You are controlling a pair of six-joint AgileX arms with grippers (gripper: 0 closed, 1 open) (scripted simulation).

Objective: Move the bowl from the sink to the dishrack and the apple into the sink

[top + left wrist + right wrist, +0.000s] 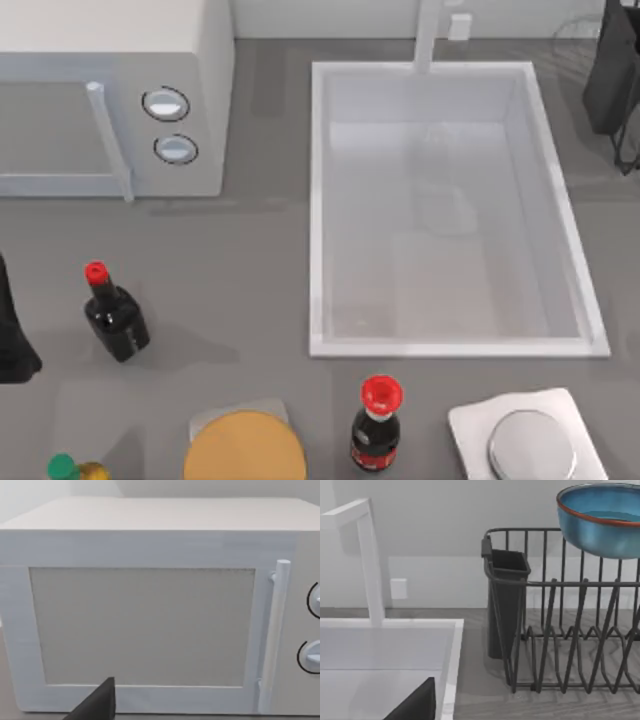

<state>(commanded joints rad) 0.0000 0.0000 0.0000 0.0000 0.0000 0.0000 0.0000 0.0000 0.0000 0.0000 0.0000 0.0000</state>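
Bowl (pixel 602 522) count is one: the blue one with the reddish-brown rim, which my right wrist view has high up over the top rail of the dishrack (pixel 570 645). I honestly can't tell whether it's resting on the wires or just above them.

There's one dishrack, dark wire, with one dark holder cup (pixel 506 600) hooked on the corner nearest the sink (pixel 315 200). One sink too, a big white basin with a raised rim and one white faucet post (pixel 428 35) at the back. The rack stands on the counter (pixel 250 260) just beside the sink's right rim.

My right gripper (pixel 415 704) sits low at the sink's edge with the rack ahead of it, and I can't tell how wide it is. Same deal with my left gripper (pixel 97 704): it's parked facing the microwave (pixel 110 90) door, width unknown. The left arm (pixel 12 335) is a dark shape at the counter's left edge.

Other stuff, counted:
- one white microwave, back left, with two round knobs (pixel 166 104) and one bar handle
- two dark bottles with red caps, one left of the sink (pixel 115 318) and one just in front of it (pixel 377 430)
- one little green-capped bottle (pixel 63 467) at the front left
- one flat tan disc (pixel 245 450) on a pale square
- one round grey lid (pixel 532 447) on a white tray (pixel 470 420), front right

The red-capped bottle by the front rim stands closest to the sink.
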